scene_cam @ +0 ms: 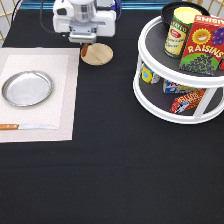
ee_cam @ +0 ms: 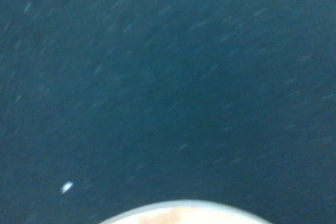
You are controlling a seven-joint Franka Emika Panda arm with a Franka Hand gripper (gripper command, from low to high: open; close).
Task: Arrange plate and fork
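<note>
The silver plate [scene_cam: 27, 88] lies flat on the pale placemat [scene_cam: 55, 65] at the exterior view's left. The gripper [scene_cam: 84, 42] hangs low at the exterior view's top, just left of the tan wooden disc [scene_cam: 98, 54]. A short brown wooden handle, which looks like the fork [scene_cam: 84, 50], sticks out right below the hand beside the disc; its tines are hidden by the hand. The wrist view shows dark cloth [ee_cam: 165, 100] and a pale rounded edge [ee_cam: 184, 212] that I cannot name.
A wooden-handled knife [scene_cam: 27, 126] lies along the placemat's lower edge. A white two-tier turntable [scene_cam: 175, 107] at the exterior view's right holds a raisin box [scene_cam: 202, 45], a can [scene_cam: 181, 31], a black bowl [scene_cam: 172, 10] and packets on its lower shelf.
</note>
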